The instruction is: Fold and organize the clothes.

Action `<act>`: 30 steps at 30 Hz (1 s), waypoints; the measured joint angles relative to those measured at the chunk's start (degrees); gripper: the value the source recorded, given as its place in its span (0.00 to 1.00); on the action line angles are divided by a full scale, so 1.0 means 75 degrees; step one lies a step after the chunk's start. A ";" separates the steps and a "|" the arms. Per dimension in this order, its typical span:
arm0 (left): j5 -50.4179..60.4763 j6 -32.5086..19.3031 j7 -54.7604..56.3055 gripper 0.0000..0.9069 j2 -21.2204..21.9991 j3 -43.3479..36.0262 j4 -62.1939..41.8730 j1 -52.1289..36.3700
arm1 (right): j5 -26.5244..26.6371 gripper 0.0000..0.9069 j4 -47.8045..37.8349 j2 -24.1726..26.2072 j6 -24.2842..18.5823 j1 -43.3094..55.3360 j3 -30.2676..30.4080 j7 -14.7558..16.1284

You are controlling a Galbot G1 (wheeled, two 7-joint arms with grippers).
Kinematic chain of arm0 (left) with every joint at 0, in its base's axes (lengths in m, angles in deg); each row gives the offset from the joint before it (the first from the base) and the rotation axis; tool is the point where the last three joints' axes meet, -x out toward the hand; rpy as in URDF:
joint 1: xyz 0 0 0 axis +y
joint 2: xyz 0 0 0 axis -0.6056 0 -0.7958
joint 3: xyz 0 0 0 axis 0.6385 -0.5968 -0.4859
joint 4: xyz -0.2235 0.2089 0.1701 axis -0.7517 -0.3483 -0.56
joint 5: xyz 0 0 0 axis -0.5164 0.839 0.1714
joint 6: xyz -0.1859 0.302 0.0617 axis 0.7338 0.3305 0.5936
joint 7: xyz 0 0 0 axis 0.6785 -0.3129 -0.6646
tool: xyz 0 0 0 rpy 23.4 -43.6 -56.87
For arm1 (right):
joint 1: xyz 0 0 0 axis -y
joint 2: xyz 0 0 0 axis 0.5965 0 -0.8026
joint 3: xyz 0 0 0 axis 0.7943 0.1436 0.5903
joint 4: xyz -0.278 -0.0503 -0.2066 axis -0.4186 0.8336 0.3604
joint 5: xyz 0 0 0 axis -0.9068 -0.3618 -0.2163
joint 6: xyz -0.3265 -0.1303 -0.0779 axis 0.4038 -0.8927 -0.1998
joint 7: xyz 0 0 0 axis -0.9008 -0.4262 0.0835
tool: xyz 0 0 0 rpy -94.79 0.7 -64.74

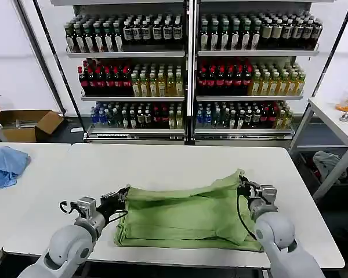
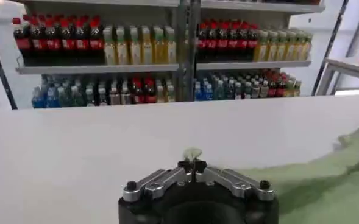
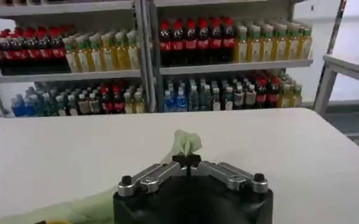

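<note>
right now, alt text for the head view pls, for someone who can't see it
Two robot grippers pinch the far corners of a partly folded sage-green shirt on a white table: the left gripper and the right gripper. A light blue cloth lies on the neighbouring table; shelves of bottles stand behind.

left arm: reaches forward from the near left, forearm low over the table edge
left gripper: fingers pinched together on a corner of the shirt
right arm: bent in from the near right, wrist raised
right gripper: fingers closed on the shirt's far right corner, lifting it
</note>
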 measured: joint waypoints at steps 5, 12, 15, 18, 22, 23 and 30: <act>0.0077 -0.0001 -0.0004 0.03 0.0025 0.0081 0.0129 0.0181 | -0.0039 0.00 0.0620 -0.0009 -0.0029 -0.0828 -0.0380 0.0077; 0.0240 -0.0030 -0.0053 0.03 0.0076 0.0189 0.0211 0.0475 | -0.0053 0.00 0.1063 -0.0073 -0.0046 -0.1713 -0.0794 0.0102; 0.0332 -0.0008 -0.0067 0.02 0.0109 0.0198 0.0229 0.0602 | -0.0062 0.00 0.1146 -0.0090 -0.0047 -0.1902 -0.0852 0.0100; 0.0436 0.0031 -0.0112 0.02 0.0125 0.0208 0.0270 0.0720 | -0.0087 0.00 0.1236 -0.0120 -0.0040 -0.2052 -0.0867 0.0093; 0.0635 0.0042 -0.0170 0.23 0.0148 0.0202 0.0252 0.0834 | -0.0144 1.00 0.1310 -0.0163 0.0013 -0.2193 -0.0874 0.0107; 0.0675 0.0043 -0.0172 0.89 0.0164 0.0200 0.0233 0.0840 | -0.0166 1.00 0.1329 -0.0168 0.0034 -0.2224 -0.0871 0.0114; 0.1046 -0.0009 -0.0166 1.00 0.0296 0.0160 0.0122 0.0887 | -0.0341 1.00 0.1458 -0.0192 0.0076 -0.2427 -0.0850 0.0185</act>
